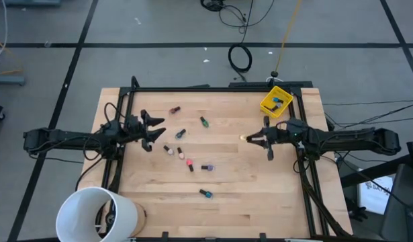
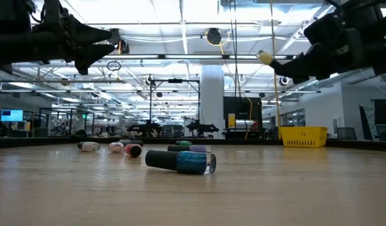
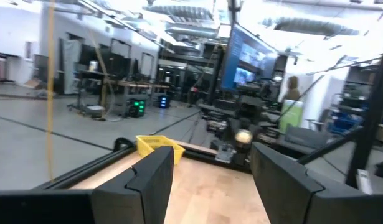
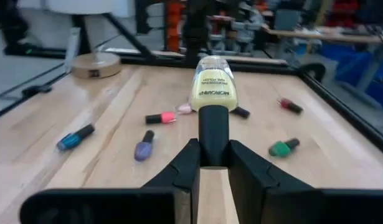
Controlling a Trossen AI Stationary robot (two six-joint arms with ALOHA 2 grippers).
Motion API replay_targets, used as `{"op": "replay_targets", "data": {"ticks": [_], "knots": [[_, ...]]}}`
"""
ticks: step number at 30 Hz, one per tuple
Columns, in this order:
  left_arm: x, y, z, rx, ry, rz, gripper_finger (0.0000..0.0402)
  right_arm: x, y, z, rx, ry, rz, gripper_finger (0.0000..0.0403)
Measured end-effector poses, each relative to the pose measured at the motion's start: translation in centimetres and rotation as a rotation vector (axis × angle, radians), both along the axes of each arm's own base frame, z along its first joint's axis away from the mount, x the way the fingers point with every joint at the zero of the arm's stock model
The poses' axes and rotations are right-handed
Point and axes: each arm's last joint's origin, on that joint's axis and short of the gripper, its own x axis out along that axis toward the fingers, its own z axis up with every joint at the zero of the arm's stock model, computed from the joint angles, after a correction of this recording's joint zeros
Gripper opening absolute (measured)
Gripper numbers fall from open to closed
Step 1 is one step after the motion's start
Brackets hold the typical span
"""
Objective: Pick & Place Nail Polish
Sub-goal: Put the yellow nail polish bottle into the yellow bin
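Observation:
My right gripper [image 1: 252,138] hovers over the table's right part, shut on a pale yellow nail polish bottle [image 4: 213,90] with a black cap. Over the left part, my left gripper [image 1: 158,128] stands open with nothing between its fingers [image 3: 151,180]. Several more nail polish bottles lie on their sides on the wood between the two arms, among them a green one [image 1: 203,122], a red one [image 1: 190,165], a purple one [image 1: 207,167] and a blue one [image 1: 205,193], which lies nearest in the low view [image 2: 183,161]. My right gripper pinches the pale bottle's black cap [image 4: 213,127] between its two fingers. The fingers [image 4: 186,167] run level, pointing toward the table's left side, along the bottle. The glass body [image 2: 266,58] sticks out past the fingertips, lifted well clear of the table.
A yellow bin [image 1: 277,102] holding a few bottles sits at the far right corner. Off the near left corner stands a large white bucket [image 1: 99,214]. A black frame [image 1: 213,88] runs along the table's edges. Bare wood [image 1: 260,195] lies at the near right.

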Motion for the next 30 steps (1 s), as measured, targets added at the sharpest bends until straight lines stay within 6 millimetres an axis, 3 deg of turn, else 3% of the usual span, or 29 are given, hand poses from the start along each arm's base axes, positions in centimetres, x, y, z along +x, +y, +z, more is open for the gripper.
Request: {"op": "replay_targets", "data": {"ticks": [8, 18, 30], "knots": [[0.0, 0.1, -0.1, -0.013, 0.007, 0.039, 0.0209, -0.4, 0.1, 0.1, -0.068, -0.007, 0.011, 0.0049], [0.0, 0.1, -0.1, -0.014, 0.008, 0.039, 0.0209, 0.0, 0.2, 0.8, -0.237, 0.005, -0.132, 0.0049], [0.0, 0.1, -0.1, -0.014, 0.007, 0.039, 0.0209, 3.0, 1.0, 2.9, -0.381, 0.101, -0.281, 0.0049]]}}
